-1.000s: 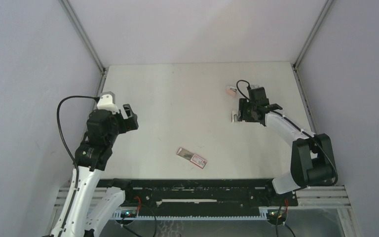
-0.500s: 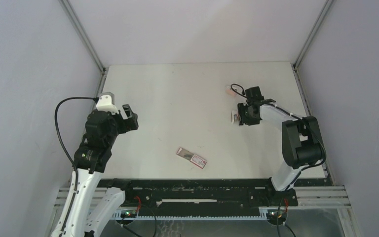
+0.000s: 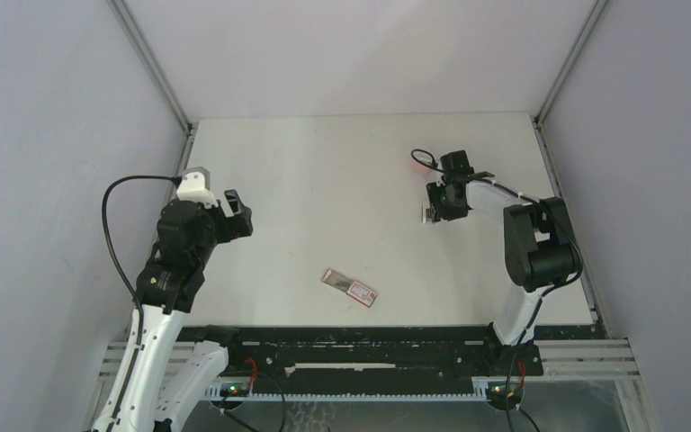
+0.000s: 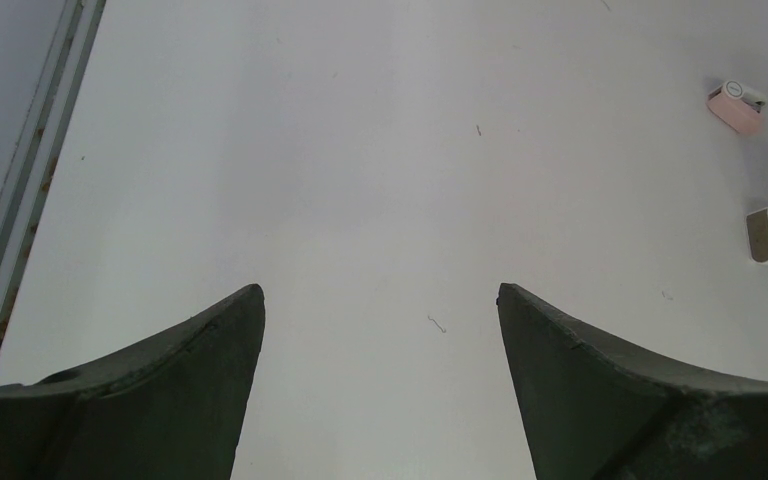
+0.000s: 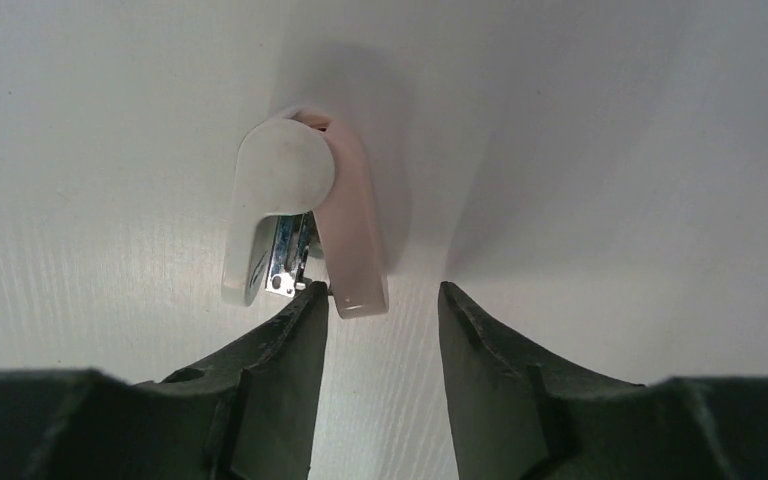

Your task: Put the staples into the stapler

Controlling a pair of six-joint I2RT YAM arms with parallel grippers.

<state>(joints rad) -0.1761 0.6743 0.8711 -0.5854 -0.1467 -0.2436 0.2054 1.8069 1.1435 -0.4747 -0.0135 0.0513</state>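
The right claw (image 5: 380, 290) is seen lowered close to the desk (image 3: 324, 180), its fingers parted by a moderate gap, and nothing is gripped in it. The stapler (image 5: 305, 220) lies directly ahead of its fingertips. The stapler is spread open, with a white half on one side, a pale pink half on the other and a strip of bright metal exposed between them. The near end of the pink half reaches just into the mouth of the claw, at or just beside one fingertip, while the other fingertip is kept clear of it. Whether the first fingertip is actually touching cannot be told.

The left claw (image 4: 378, 290) is held wide open above bare desk and nothing is held in it. A single loose bent staple (image 4: 437, 323) is seen on the surface just ahead of it.

The pack of staples (image 3: 349, 287), pink-red with a white label patch, lies flat on the desk well apart from both claws. It is placed between them and nearer the arm bases.

A small pink block (image 4: 735, 103) is seen just beyond the right claw.
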